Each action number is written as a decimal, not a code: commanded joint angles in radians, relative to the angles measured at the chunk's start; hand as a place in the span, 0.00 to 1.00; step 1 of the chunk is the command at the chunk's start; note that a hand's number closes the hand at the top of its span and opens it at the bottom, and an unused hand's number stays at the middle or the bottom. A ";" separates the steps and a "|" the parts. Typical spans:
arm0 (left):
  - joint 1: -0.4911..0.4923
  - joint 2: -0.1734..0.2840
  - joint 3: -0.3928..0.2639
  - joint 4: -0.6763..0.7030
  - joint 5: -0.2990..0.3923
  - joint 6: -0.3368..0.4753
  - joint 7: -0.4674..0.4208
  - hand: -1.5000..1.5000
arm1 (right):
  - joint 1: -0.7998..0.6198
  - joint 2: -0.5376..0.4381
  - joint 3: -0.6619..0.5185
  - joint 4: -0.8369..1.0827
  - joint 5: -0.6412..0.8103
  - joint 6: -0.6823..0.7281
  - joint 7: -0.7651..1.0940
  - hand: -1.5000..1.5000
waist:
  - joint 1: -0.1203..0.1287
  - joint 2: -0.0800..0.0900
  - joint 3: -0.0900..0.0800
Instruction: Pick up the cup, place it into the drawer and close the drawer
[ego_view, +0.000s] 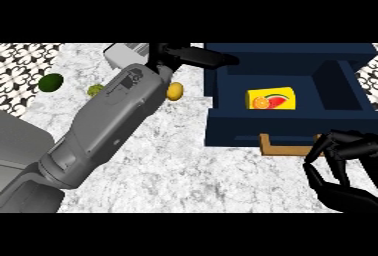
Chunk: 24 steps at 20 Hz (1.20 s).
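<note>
cup (272, 99): yellow with fruit print, lies inside the open dark blue drawer (339, 116) | left hand (193, 56): fingers straight, holds nothing, at the drawer's far left corner | right hand (342, 162): fingers curled, holds nothing, near the wooden handle (284, 148)

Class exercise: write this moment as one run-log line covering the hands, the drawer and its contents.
left hand at rear rim of drawer | drawer open | yellow fruit-print cup inside | right hand curled by wooden handle, holding nothing
</note>
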 joint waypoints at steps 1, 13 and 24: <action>0.102 0.096 0.031 -0.143 0.005 -0.035 0.039 0.00 | -0.025 0.026 0.054 0.001 0.119 -0.053 0.049 1.00 | 0.007 0.000 0.000; 0.361 0.301 0.113 -0.426 0.045 -0.111 0.100 0.00 | -0.139 0.011 0.306 0.355 0.637 -0.224 -0.126 1.00 | 0.031 0.005 0.000; 0.667 0.390 0.173 -0.653 0.041 -0.184 0.037 0.00 | -0.435 0.067 0.259 1.025 0.801 -0.459 -0.313 1.00 | 0.032 0.012 0.002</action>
